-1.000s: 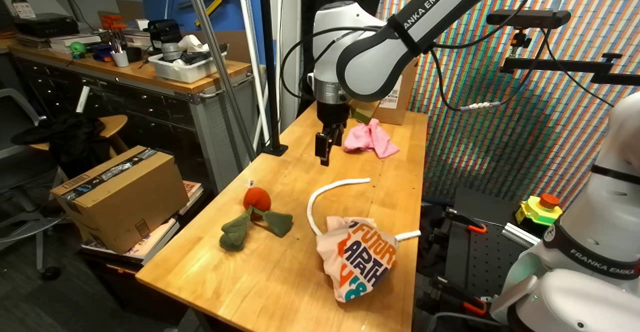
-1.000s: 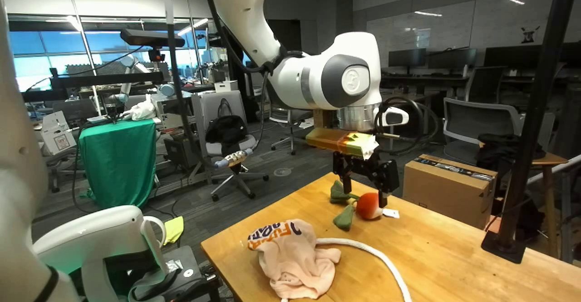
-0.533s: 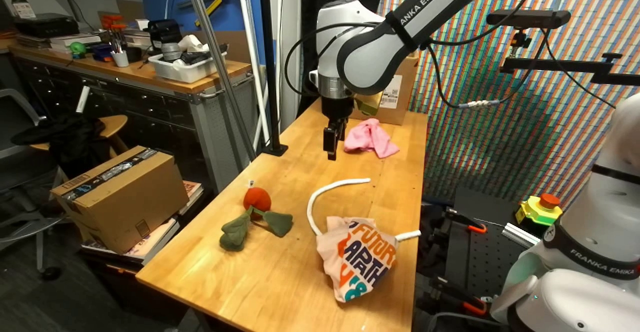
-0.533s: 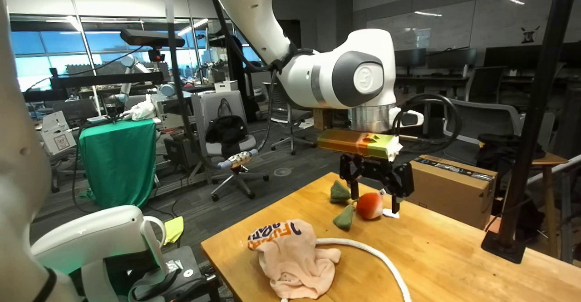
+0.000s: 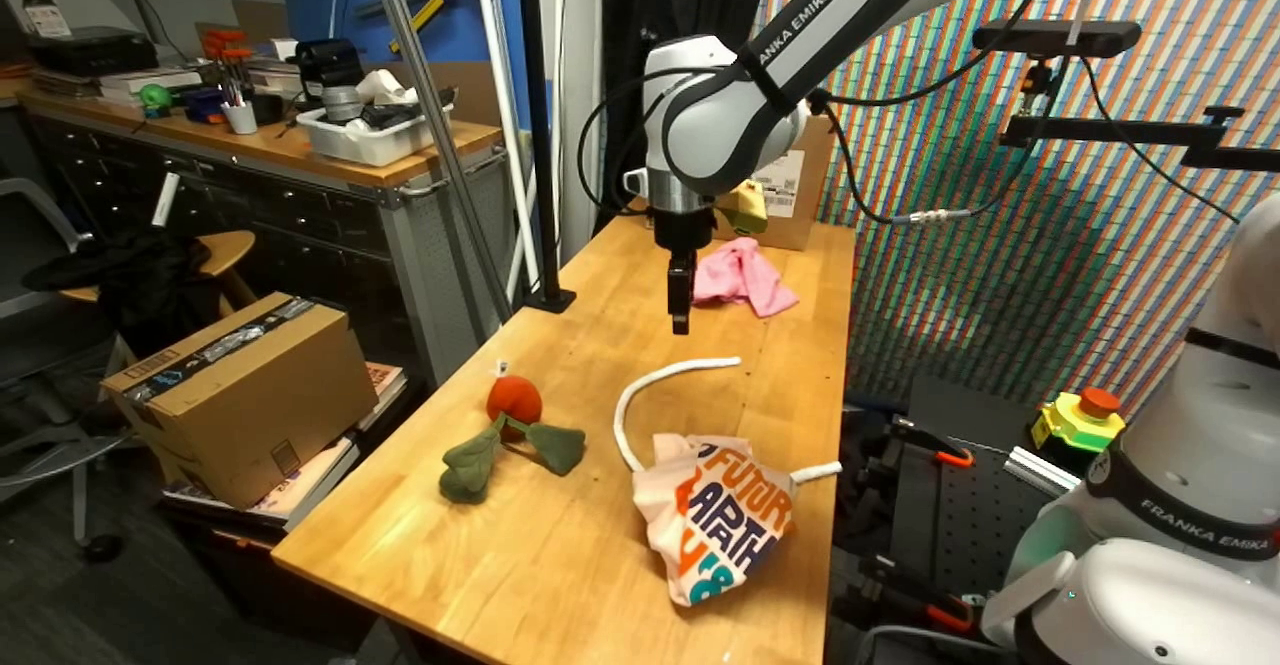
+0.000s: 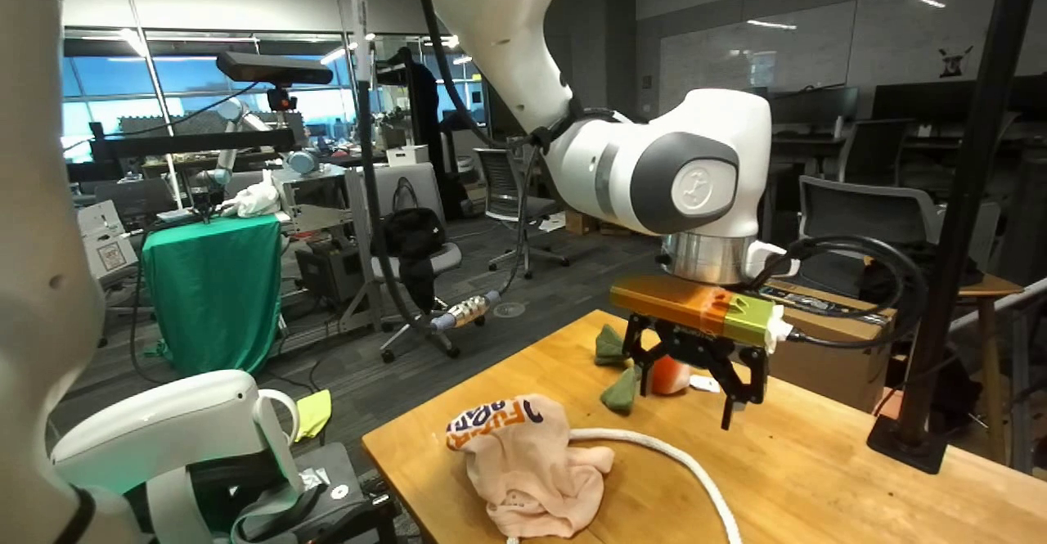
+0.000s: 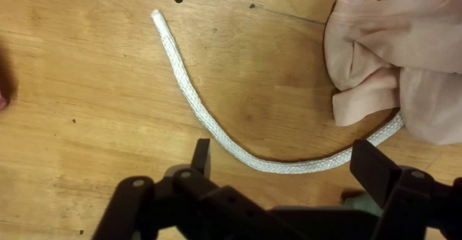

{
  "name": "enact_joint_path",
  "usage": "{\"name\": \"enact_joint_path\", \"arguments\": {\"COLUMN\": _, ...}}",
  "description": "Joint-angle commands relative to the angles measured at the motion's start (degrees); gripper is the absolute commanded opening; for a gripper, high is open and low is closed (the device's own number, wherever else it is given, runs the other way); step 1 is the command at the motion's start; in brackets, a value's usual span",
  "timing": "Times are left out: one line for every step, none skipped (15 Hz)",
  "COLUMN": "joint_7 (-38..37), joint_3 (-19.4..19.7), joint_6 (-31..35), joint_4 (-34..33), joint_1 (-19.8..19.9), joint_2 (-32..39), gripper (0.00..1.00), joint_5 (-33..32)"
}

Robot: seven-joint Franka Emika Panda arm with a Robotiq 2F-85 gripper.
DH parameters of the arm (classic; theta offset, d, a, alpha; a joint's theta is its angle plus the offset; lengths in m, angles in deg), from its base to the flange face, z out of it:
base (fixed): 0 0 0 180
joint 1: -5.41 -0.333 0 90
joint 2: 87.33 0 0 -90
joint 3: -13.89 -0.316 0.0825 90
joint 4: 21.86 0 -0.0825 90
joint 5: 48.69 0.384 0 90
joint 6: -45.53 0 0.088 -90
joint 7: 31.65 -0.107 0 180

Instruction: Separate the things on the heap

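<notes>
My gripper (image 7: 282,142) stands open above the table, with nothing held between its fingers. In the wrist view the white cord (image 7: 278,166) curves across the gap, below the fingertips, and one fingertip overlaps it in the picture. Of the heap, the pale printed bag (image 5: 715,515) still lies over part of the cord (image 6: 683,462). Apart from them rests the red ball (image 5: 515,397), joined to dark green soft pieces (image 5: 468,470); the gripper (image 6: 685,406) partly covers the ball in an exterior view. The pink cloth (image 5: 745,280) lies farther back, beyond the gripper (image 5: 680,325).
A cardboard box (image 5: 815,170) stands at the back of the wooden table (image 5: 560,555). A black post (image 6: 908,438) rises from the table's side edge. Another cardboard box (image 5: 240,395) sits beside the table, and the base of my white arm (image 5: 1150,465) is on the opposite side.
The gripper has moved to the right in both exterior views, lowered over the last half second, and turned slightly. It stays open, and the things on the table have not moved.
</notes>
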State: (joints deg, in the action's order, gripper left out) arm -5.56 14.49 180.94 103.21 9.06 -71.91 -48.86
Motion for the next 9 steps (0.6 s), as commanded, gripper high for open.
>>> {"name": "enact_joint_path", "arguments": {"joint_7": -0.5, "joint_3": -1.3, "joint_6": 2.0, "joint_4": -1.8, "joint_1": 0.3, "joint_2": 4.0, "gripper": 1.00, "joint_5": -0.1}}
{"name": "enact_joint_path", "arguments": {"joint_7": -1.5, "joint_3": -1.4, "joint_6": 3.4, "joint_4": -1.4, "joint_1": 0.0, "joint_2": 4.8, "gripper": 1.00, "joint_5": -0.7}}
{"name": "enact_joint_path", "arguments": {"joint_7": -2.9, "joint_3": -1.4, "joint_6": 5.5, "joint_4": -1.0, "joint_1": -0.5, "joint_2": 5.5, "gripper": 1.00, "joint_5": -1.4}}
{"name": "enact_joint_path", "arguments": {"joint_7": -3.9, "joint_3": -1.5, "joint_6": 7.4, "joint_4": -0.7, "joint_1": -0.8, "joint_2": 6.3, "gripper": 1.00, "joint_5": -1.9}}
{"name": "enact_joint_path", "arguments": {"joint_7": -5.2, "joint_3": -1.5, "joint_6": 8.9, "joint_4": -0.5, "joint_1": -1.1, "joint_2": 7.0, "gripper": 1.00, "joint_5": -2.6}}
{"name": "enact_joint_path", "arguments": {"joint_7": -6.3, "joint_3": -1.4, "joint_6": 10.7, "joint_4": -0.5, "joint_1": -1.4, "joint_2": 8.1, "gripper": 1.00, "joint_5": -3.1}}
{"name": "enact_joint_path", "arguments": {"joint_7": -7.3, "joint_3": -1.2, "joint_6": 12.1, "joint_4": -0.5, "joint_1": -1.6, "joint_2": 8.9, "gripper": 1.00, "joint_5": -3.6}}
{"name": "enact_joint_path", "arguments": {"joint_7": -8.4, "joint_3": -1.0, "joint_6": 13.0, "joint_4": -0.5, "joint_1": -1.9, "joint_2": 9.6, "gripper": 1.00, "joint_5": -4.1}}
{"name": "enact_joint_path", "arguments": {"joint_7": -9.3, "joint_3": -0.8, "joint_6": 14.1, "joint_4": -0.7, "joint_1": -2.0, "joint_2": 10.5, "gripper": 1.00, "joint_5": -4.7}}
